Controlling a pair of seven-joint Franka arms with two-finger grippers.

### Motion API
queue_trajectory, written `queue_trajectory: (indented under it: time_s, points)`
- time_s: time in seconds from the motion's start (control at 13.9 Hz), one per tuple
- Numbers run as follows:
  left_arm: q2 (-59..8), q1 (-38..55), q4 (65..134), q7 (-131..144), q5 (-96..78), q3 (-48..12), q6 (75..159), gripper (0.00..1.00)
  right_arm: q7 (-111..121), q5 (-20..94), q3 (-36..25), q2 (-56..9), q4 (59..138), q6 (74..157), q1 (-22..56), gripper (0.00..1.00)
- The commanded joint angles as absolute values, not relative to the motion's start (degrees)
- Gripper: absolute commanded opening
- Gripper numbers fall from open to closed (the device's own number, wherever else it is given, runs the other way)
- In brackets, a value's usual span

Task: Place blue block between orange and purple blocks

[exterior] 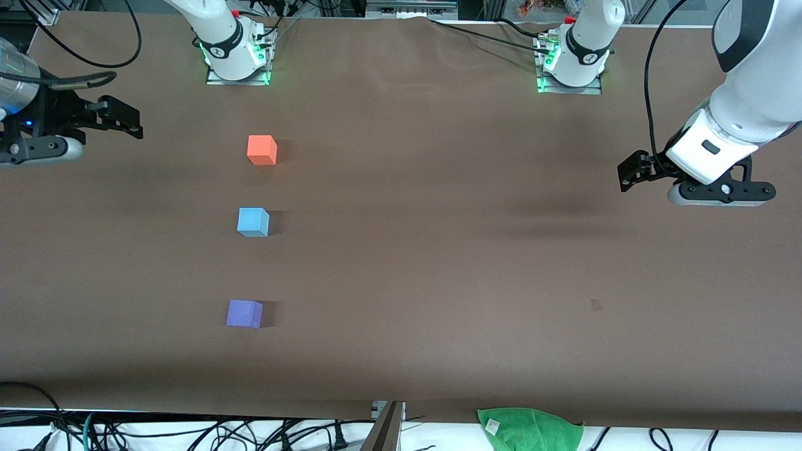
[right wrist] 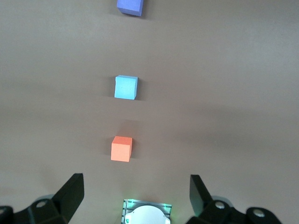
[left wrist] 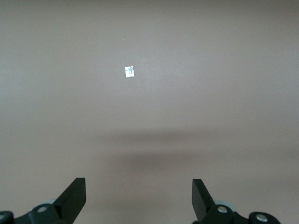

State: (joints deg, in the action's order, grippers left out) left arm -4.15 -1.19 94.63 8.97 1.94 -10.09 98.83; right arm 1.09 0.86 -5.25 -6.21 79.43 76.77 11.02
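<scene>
Both black grippers hang empty with jaws wide: right gripper [exterior: 128, 122], left gripper [exterior: 630, 172], each over its end of the smooth brown desk [exterior: 438, 250]. Matte blue block [exterior: 253, 222] sits between orange block [exterior: 262, 150] and purple block [exterior: 244, 313].

On the brown worktop [right wrist: 224, 93] the orange block [right wrist: 121, 149], blue block [right wrist: 126, 87] and purple block [right wrist: 130, 6] lie in one spaced row, blue between; the right hand [right wrist: 136, 193] hangs spread wide.

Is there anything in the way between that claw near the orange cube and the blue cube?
Nothing visible: bare table lies between the open right gripper and the blue block, already between the orange block and purple block.
</scene>
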Motion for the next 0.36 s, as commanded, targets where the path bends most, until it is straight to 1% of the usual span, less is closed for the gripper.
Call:
queue_trajectory:
  time_s: [0.0,0.29]
  points:
    - [-4.75,-1.05,92.99,9.58,1.23,-10.28,97.82,1.00,1.85,0.62,-3.87,-4.48,82.35,78.75,9.41,1.00]
    - [-4.83,-1.14,92.99,9.58,1.23,-10.20,98.08,1.00,1.14,0.44,-3.87,-4.57,82.44,78.57,9.40,1.00]
